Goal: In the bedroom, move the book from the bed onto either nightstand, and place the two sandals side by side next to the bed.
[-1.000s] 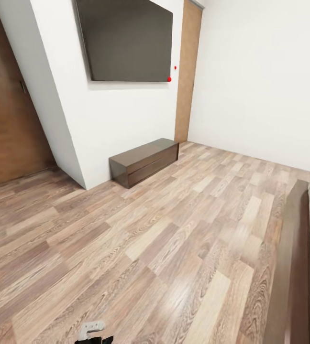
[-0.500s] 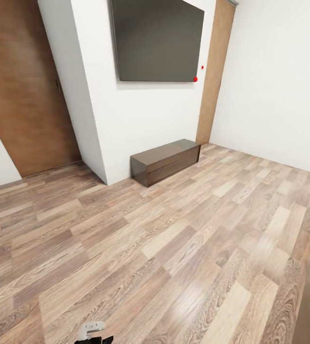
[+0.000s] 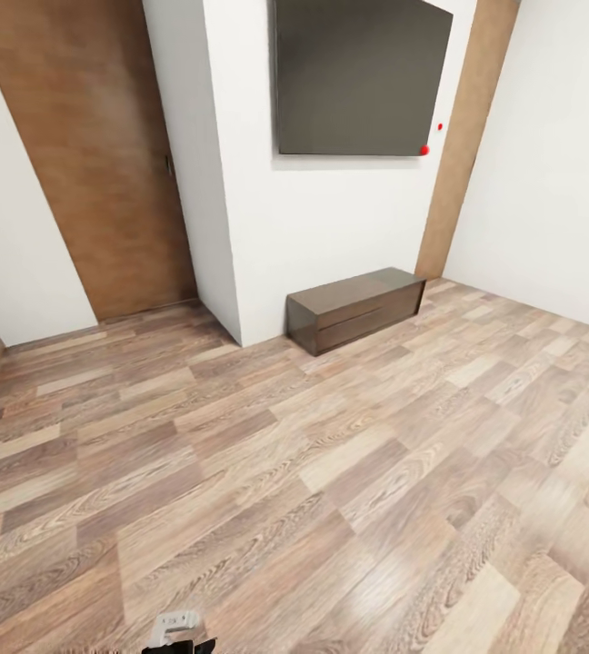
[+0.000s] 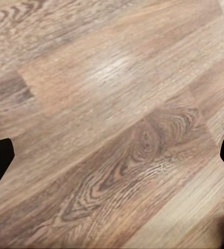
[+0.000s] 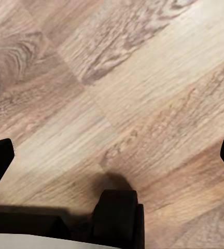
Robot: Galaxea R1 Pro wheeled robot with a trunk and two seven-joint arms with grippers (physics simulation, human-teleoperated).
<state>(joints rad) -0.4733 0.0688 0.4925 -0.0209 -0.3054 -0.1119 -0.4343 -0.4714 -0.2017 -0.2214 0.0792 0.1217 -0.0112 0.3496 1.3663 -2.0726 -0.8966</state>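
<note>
1. Head view gives us a stretch of the bedroom with none of the things we are meant to move in it, so where the book and sandals lie we cannot say from here.
2. Judging from the task alone, we expect the book to be light and stiff enough to pinch along one edge, and the sandals to be soft and bendy, best taken across the sole.
3. Our landmark is a low dark-brown cabinet (image 3: 356,308), boxy, glossy on top, standing against a plain white wall (image 3: 331,227).
4. Above the cabinet hangs a flat dark screen (image 3: 363,77); beside it to one side is a brown wooden door (image 3: 104,154).
5. In front of the cabinet spreads the plank floor (image 3: 313,490), matt brown wood grain with pale and dark boards.
6. Left gripper (image 4: 112,166) and right gripper (image 5: 112,166) both look spread wide, dark tips at the picture edges, nothing between them but floor.
</note>
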